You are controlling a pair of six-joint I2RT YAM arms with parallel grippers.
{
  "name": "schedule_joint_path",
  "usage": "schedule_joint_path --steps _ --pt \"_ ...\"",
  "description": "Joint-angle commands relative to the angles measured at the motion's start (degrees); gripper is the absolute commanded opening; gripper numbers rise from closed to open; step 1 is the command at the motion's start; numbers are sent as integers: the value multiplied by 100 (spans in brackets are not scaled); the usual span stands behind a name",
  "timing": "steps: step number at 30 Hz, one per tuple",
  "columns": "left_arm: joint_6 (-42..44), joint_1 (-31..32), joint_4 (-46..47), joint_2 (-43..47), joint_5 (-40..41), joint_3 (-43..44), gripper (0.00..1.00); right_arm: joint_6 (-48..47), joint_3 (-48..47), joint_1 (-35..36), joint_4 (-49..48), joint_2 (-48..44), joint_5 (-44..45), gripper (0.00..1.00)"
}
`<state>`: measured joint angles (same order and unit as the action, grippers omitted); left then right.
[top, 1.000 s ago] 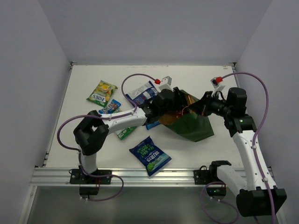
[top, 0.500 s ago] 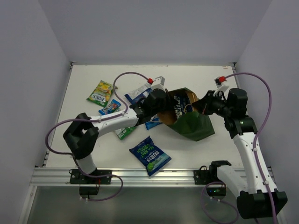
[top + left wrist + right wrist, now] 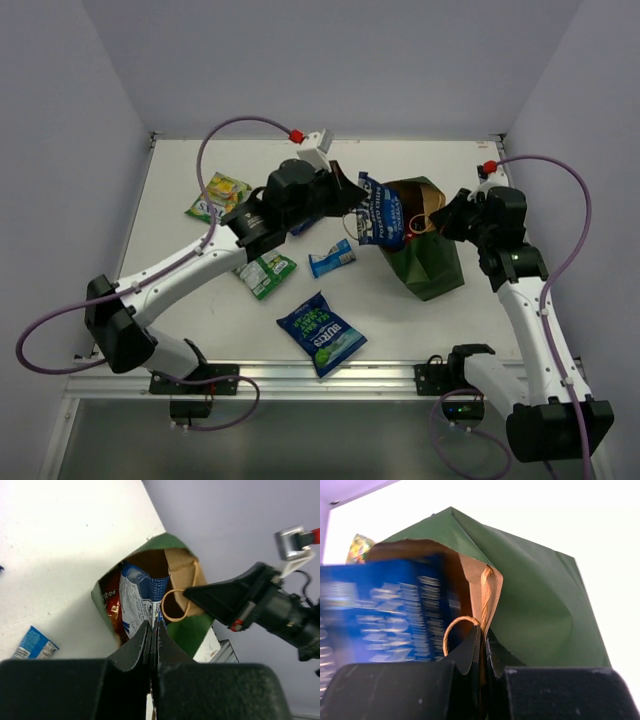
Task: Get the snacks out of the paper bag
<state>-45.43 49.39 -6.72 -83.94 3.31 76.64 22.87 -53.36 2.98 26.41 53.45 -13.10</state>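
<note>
The dark green paper bag (image 3: 428,262) stands at the centre right, its mouth facing left. My right gripper (image 3: 447,216) is shut on its rim by the cord handle (image 3: 461,626), and the green wall (image 3: 540,605) fills the middle of the right wrist view. My left gripper (image 3: 348,203) is shut on a dark blue crisp bag (image 3: 382,212) and holds it raised at the bag's mouth. In the left wrist view the jaws (image 3: 154,626) pinch this crisp bag (image 3: 140,592). A red-orange packet (image 3: 112,605) lies inside the paper bag (image 3: 192,630).
Snacks lie on the white table (image 3: 460,160): a yellow-green packet (image 3: 220,193) at far left, a green-white one (image 3: 266,273), a small blue bar (image 3: 331,258) and a dark blue crisp bag (image 3: 321,334) near the front. Grey walls enclose the table.
My left gripper has risen and drawn back to the left, out of the bag, with the dark blue crisp bag. The paper bag has been pulled more upright. The right gripper keeps its hold.
</note>
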Motion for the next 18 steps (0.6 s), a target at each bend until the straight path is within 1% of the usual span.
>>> schedule_joint_path --steps 1,2,5,8,10,12,15,18 --pt "587 -271 -575 475 -173 860 0 33 80 -43 663 183 774 0" --pt "779 -315 -828 562 -103 1192 0 50 107 -43 655 183 765 0" --pt "1193 -430 -1225 738 309 1755 0 103 159 -61 672 122 835 0" --pt "1580 -535 -1498 827 792 2160 0 147 168 -79 725 69 932 0" --pt "1843 -562 -1569 844 1161 2250 0 147 168 -96 777 60 950 0" --pt "2046 -597 -1543 818 1320 2276 0 156 107 -96 839 -27 941 0" --pt "2170 -641 -1560 616 1357 2294 0 51 -24 -96 909 -150 871 0" --pt "2284 -676 -1140 379 1067 1988 0 -186 -349 -96 1076 -274 809 0"
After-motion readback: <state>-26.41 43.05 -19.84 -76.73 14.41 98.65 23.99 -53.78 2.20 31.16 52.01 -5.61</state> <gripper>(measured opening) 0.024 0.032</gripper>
